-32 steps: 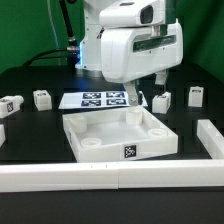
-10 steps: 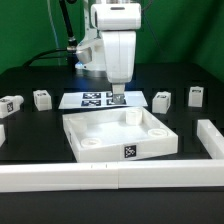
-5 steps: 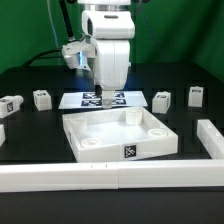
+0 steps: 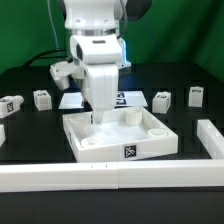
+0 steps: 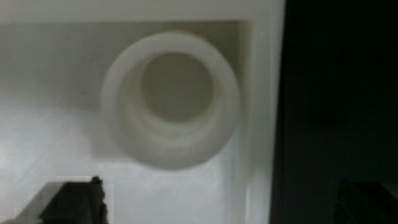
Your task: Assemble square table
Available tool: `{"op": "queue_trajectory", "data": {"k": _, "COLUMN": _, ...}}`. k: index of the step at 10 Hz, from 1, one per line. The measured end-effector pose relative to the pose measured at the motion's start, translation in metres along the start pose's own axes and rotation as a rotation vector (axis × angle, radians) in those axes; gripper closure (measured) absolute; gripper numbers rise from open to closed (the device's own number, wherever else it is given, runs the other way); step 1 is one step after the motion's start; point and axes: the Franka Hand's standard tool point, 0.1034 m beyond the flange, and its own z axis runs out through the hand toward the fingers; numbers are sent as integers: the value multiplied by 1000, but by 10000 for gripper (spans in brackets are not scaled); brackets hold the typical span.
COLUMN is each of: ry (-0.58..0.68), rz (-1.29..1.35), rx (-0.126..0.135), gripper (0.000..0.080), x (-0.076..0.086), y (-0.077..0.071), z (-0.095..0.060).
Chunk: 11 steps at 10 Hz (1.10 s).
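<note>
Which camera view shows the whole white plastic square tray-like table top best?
The exterior view: the white plastic square table top shows nearly whole. The wrist view shows only one round socket beside the rim, close and blurred.

Smooth, matt white plastic square table (image 4: 100, 150); matt black worktop (image 4: 35, 140).

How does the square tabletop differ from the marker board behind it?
The tabletop has a raised rim and round corner sockets; the marker board is flat. The tabletop shows one tag on its side; the marker board bears its tags on top. Both are white and lie on the black table.
</note>
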Motion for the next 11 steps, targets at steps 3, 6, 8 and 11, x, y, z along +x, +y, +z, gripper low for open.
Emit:
{"op": "queue_trajectory", "data": {"k": 3, "ry": 7, "rz": 14, "rx": 14, "gripper": 149, "x": 3, "y": -4, "z": 9}}
{"op": "queue_trajectory", "data": {"k": 6, "ry": 7, "rz": 15, "rx": 14, "gripper": 554, "x": 2, "y": -4, "z": 9}}
{"op": "queue_trajectory", "data": {"k": 8, "ry": 7, "rz": 15, "rx": 14, "gripper": 726, "x": 2, "y": -4, "z": 9}}
{"op": "queue_trajectory", "data": {"k": 11, "ry": 7, "rz": 15, "rx": 14, "gripper": 744, "x": 2, "y": -4, "z": 9}}
